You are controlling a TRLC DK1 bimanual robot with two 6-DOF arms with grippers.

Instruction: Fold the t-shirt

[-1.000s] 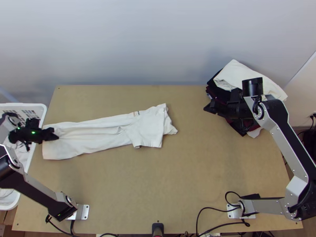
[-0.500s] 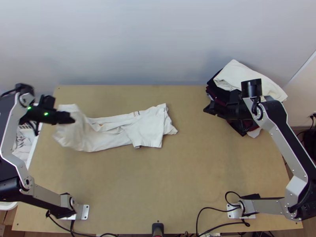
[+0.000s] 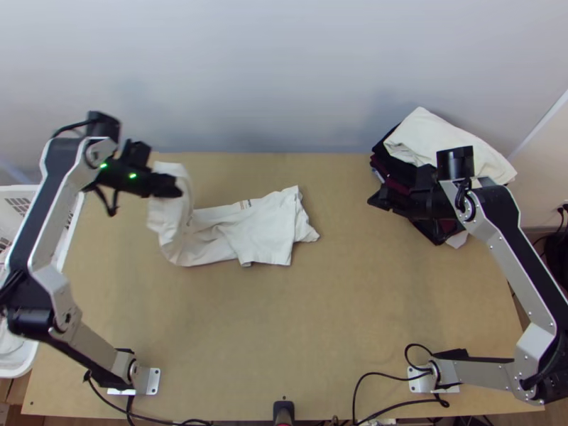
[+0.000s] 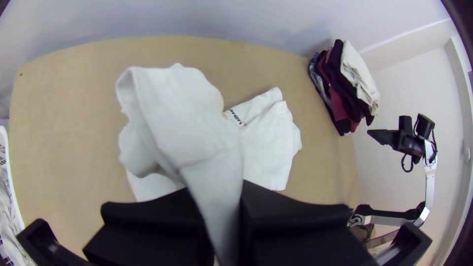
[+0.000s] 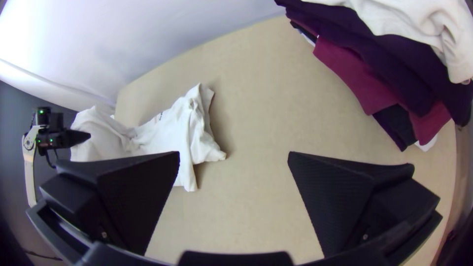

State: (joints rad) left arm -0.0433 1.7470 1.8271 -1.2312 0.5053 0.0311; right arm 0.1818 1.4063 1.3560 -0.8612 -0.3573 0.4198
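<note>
One white t-shirt (image 3: 266,231) lies partly on the wooden table (image 3: 341,319), its other end raised and pinched between the left gripper's (image 3: 176,187) fingers; the right gripper (image 3: 378,201) (fingers well apart) hangs near the clothes pile (image 3: 440,138).

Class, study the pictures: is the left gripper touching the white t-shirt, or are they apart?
Touching. In the left wrist view, the left gripper has the white t-shirt pinched between its jaws.
</note>
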